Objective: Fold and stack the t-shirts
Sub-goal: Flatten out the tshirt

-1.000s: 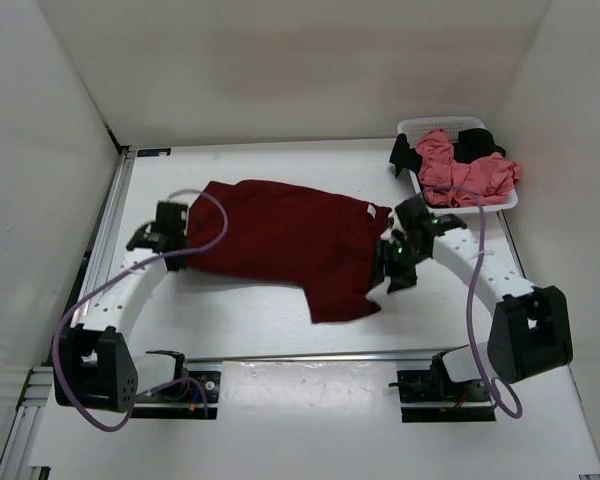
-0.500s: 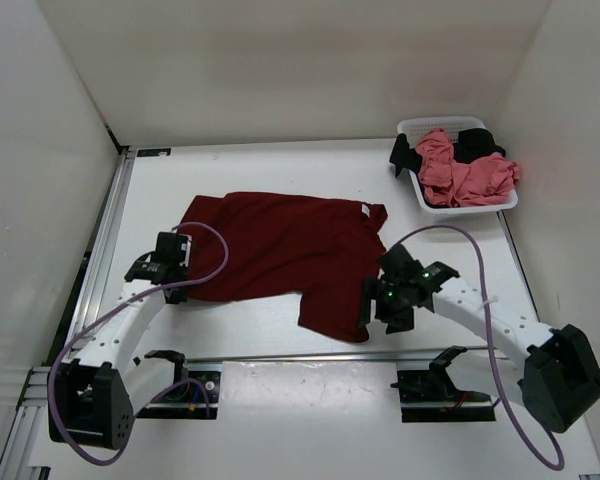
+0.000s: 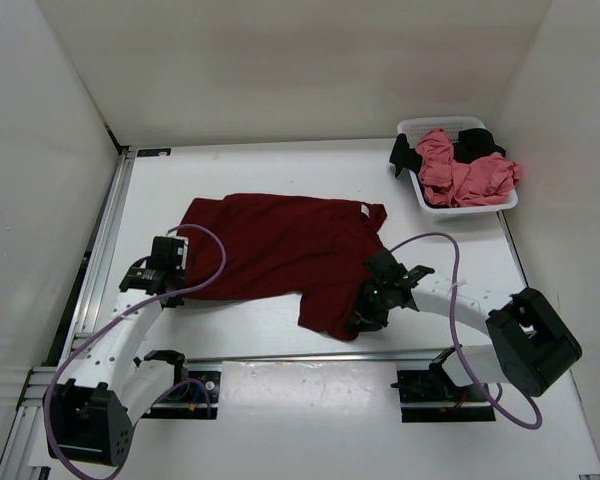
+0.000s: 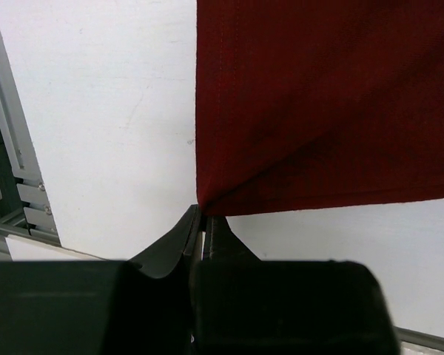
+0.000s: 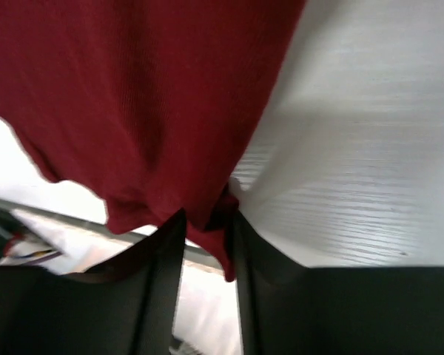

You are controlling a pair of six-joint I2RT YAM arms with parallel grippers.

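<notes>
Since a second ago both arms have drawn back toward their bases, the left one dragging the maroon t-shirt (image 3: pixel 280 250) nearer and flatter across the table (image 3: pixel 280 170). The right gripper (image 5: pixel 207 218), spread beside the cloth half a second back, is now closing on it.

Nearest, a metal rail (image 3: pixel 280 357) runs along the table edge just behind both sets of jaws. The left gripper (image 4: pixel 203 222) has its jaws pressed together on the shirt's near-left corner. From that pinch the cloth lies smooth ahead and to the right, with bare table to the left of the jaws and a side rail (image 4: pixel 7 148) beyond that.

The right jaws are narrowed onto a bunched fold at the shirt's near-right flap. Red cloth fills the space ahead and to their left, and white table shows to their right. A purple cable (image 3: pixel 430 240) from the right arm arcs over the table just right of these jaws, close to the shirt's edge.

Between the two grippers the shirt is spread out, its collar end on the far right.

Farthest, well beyond and to the right of the right jaws, a white basket (image 3: pixel 408 127) sits by the far right wall. A pink t-shirt (image 3: pixel 470 180) is heaped in it and spills over the rim. A black t-shirt (image 3: pixel 477 143) lies behind the pink one and droops over the basket's left side.
</notes>
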